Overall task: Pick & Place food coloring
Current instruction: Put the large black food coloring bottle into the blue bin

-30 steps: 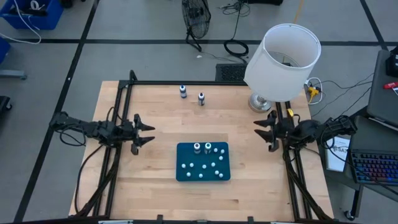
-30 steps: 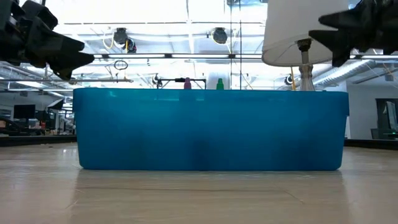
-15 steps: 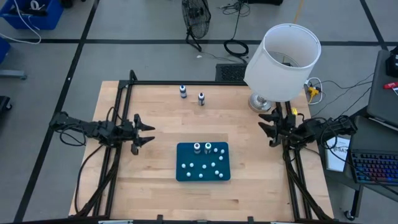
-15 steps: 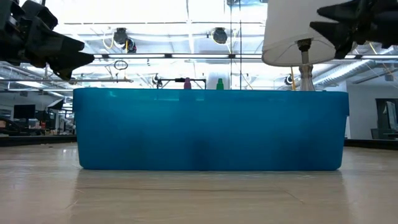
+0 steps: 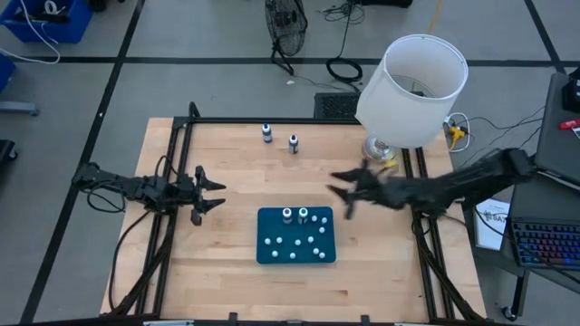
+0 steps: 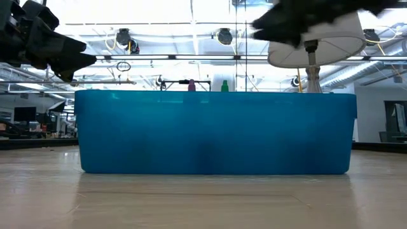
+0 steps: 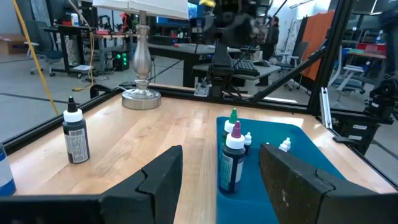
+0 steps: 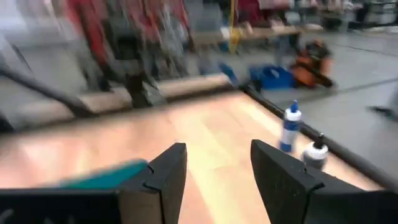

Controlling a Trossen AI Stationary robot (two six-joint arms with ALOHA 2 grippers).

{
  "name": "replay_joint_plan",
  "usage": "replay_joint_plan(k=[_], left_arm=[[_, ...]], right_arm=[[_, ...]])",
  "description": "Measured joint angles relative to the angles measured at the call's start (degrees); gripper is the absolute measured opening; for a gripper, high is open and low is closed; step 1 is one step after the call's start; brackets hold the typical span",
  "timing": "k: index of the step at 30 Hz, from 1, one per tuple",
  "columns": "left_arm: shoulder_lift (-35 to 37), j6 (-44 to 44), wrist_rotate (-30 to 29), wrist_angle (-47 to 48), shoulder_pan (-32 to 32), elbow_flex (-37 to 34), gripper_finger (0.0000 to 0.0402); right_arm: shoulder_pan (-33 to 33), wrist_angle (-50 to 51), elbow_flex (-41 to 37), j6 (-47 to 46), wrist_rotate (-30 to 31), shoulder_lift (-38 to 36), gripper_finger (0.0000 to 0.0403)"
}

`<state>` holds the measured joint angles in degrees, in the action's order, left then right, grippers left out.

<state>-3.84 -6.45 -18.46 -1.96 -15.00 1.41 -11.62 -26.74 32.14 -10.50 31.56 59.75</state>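
Right pincer (image 5: 343, 188) open, empty, beside blue bin (image 5: 295, 247); two bottles (image 5: 294, 215) and many small ones in bin, two (image 5: 279, 138) outside; left pincer (image 5: 210, 191) open.

Right gripper (image 8: 214, 171) fingers (image 8: 163, 177) parted, nothing between. Wooden table (image 8: 186, 134) ahead. Two small bottles (image 8: 290, 127) (image 8: 314, 153) near table's dark edge rail. Blue bin (image 8: 106, 176) corner visible. Background blurred.

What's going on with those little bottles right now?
Both grippers open, empty: left gripper waiting, right gripper mid-table. Two bottles on wood, two and many small ones in blue bin. Nothing blocking.
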Motion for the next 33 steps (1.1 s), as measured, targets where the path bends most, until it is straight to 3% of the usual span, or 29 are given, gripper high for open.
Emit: replay_joint_plan(k=[6,11,14,17,23,33], left_arm=[[0.00,0.02,0.00,-0.09,0.00,-0.02,0.0214],[0.00,0.01,0.00,-0.55,0.00,-0.06,0.0214],[0.00,0.04,0.00,-0.70,0.00,-0.08,0.0214],[0.00,0.04,-0.02,-0.71,0.00,-0.08,0.0214],[0.00,0.04,0.00,-0.75,0.00,-0.08,0.0214],[0.00,0.04,-0.02,-0.80,0.00,-0.08,0.0214]], right_arm=[[8.88,31.94,34.10,6.83,0.07,23.07,0.0168],[20.87,52.46,57.78,3.26,-15.50,36.65,0.0186],[26.87,60.61,66.54,0.80,-21.81,42.70,0.0207],[30.53,64.15,69.54,0.70,-22.68,46.78,0.0229],[34.05,62.18,69.13,3.23,-22.69,52.69,0.0256],[36.72,60.15,69.03,6.43,-22.87,59.58,0.0259]])
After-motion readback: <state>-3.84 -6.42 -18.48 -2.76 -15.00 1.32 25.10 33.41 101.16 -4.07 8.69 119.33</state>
